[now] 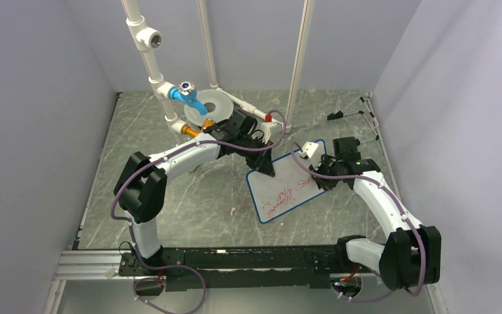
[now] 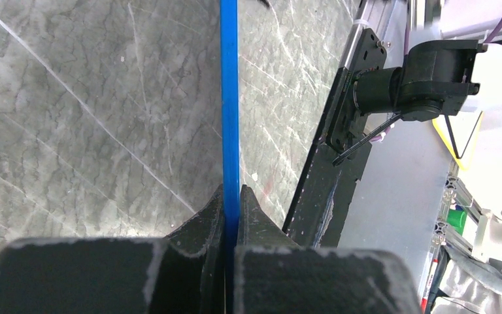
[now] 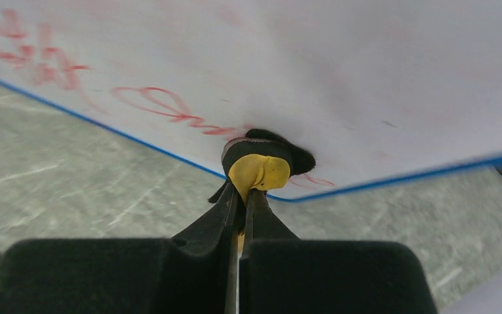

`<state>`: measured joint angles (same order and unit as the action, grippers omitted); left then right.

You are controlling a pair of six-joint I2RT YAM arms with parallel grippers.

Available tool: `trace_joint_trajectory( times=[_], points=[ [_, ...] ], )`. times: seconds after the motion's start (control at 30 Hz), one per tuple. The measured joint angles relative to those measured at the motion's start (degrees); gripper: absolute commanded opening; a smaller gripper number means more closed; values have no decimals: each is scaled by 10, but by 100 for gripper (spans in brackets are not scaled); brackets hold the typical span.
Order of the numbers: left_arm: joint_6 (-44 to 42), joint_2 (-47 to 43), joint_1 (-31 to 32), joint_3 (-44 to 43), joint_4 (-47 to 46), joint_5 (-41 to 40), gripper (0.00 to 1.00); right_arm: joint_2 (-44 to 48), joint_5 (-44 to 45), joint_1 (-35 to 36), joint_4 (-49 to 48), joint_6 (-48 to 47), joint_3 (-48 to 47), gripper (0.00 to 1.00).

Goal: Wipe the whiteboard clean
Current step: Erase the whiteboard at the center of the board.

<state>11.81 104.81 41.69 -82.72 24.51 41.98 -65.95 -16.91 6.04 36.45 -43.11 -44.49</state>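
Note:
The whiteboard, white with a blue rim, is held up at an angle above the middle of the table, with red handwriting on its near half. My left gripper is shut on its far left edge. In the left wrist view the blue rim runs straight out from between the clamped left gripper. My right gripper is shut on a yellow and black eraser, which presses on the whiteboard near its edge, next to red handwriting. From above, the right gripper sits at the board's right side.
A round grey disc, a blue tap and white pipes stand at the back behind the left arm. A black tool lies at the back right. Grey walls close in both sides. The black base rail runs along the near edge.

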Motion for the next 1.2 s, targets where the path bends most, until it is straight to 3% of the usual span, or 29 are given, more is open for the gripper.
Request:
trace_joint_trajectory(
  times=[0.17,0.57,0.97,1.2],
  points=[
    [-1,0,0,0,1,0,0,-2,-13,42,27,-11,0,0],
    [-1,0,0,0,-3,1,0,17,41,-27,-44,61,0,0],
    [0,0,0,0,-1,0,0,14,-57,68,23,4,0,0],
    [5,0,0,0,-16,-2,0,32,4,8,-34,64,0,0]
  ],
)
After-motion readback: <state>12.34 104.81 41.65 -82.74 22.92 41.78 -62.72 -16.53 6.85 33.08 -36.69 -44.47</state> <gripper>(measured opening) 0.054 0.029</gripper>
